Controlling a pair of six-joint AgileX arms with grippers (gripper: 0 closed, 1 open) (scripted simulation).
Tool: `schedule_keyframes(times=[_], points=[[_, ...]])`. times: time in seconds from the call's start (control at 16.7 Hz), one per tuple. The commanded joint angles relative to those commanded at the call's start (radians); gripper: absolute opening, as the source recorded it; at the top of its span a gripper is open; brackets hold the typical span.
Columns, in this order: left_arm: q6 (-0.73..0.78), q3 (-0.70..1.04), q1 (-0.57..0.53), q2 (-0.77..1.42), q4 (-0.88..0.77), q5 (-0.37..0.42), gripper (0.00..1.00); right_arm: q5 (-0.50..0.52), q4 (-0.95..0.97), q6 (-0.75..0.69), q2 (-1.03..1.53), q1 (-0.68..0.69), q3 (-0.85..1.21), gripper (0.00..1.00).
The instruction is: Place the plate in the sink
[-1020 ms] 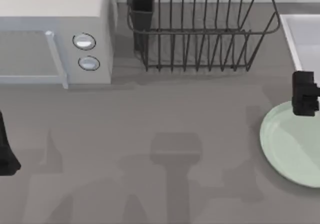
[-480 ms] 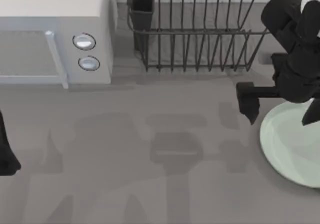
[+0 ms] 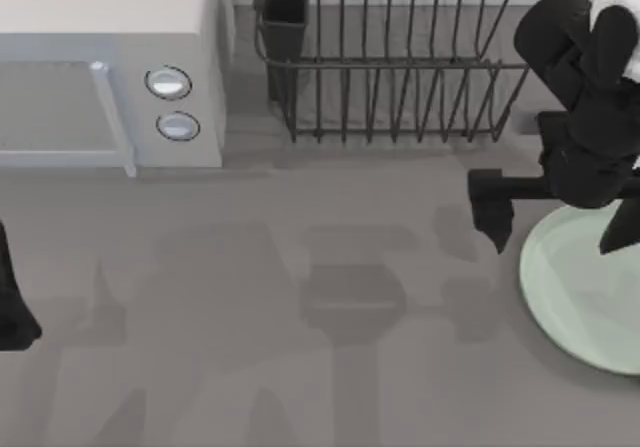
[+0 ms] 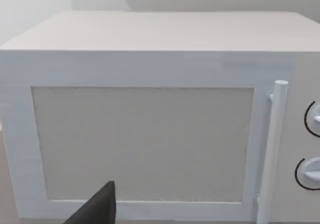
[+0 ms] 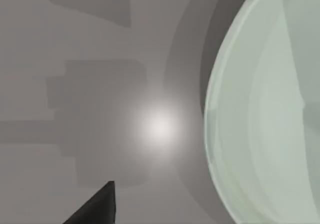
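The pale mint-green plate lies flat on the grey table at the right edge, cut off by the top view's border. My right gripper hovers open over the plate's far left rim, one finger outside the rim over the table, the other above the plate. In the right wrist view the plate curves along one side and a dark fingertip sits off to the table side. The sink is hidden behind my right arm. My left gripper is parked at the left edge, open.
A white microwave with a handle and two knobs stands at the back left, also seen close up as the microwave. A black wire dish rack stands at the back centre, close to my right arm.
The right arm swung in from the right edge over the plate's far rim with its fingers spread. In the last half second it only edged slightly toward the front. The left arm stayed still.
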Motion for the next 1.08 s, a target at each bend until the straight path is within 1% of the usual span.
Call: schedule_keyframes(times=[0.12,0.48,0.6,0.84,1.08], points=[[0.000,0.000,0.000,0.000,0.000,0.000,1.00,0.000,0.055,0.001,0.024,0.001,-0.034,1.00],[0.000,0.000,0.000,0.000,0.000,0.000,1.00,0.001,0.320,0.005,0.131,0.006,-0.177,1.00],[0.000,0.000,0.000,0.000,0.000,0.000,1.00,0.001,0.357,0.005,0.152,0.007,-0.202,1.00],[0.000,0.000,0.000,0.000,0.000,0.000,1.00,0.001,0.359,0.006,0.153,0.007,-0.204,1.00],[0.000,0.000,0.000,0.000,0.000,0.000,1.00,0.001,0.359,0.006,0.153,0.007,-0.204,0.70]])
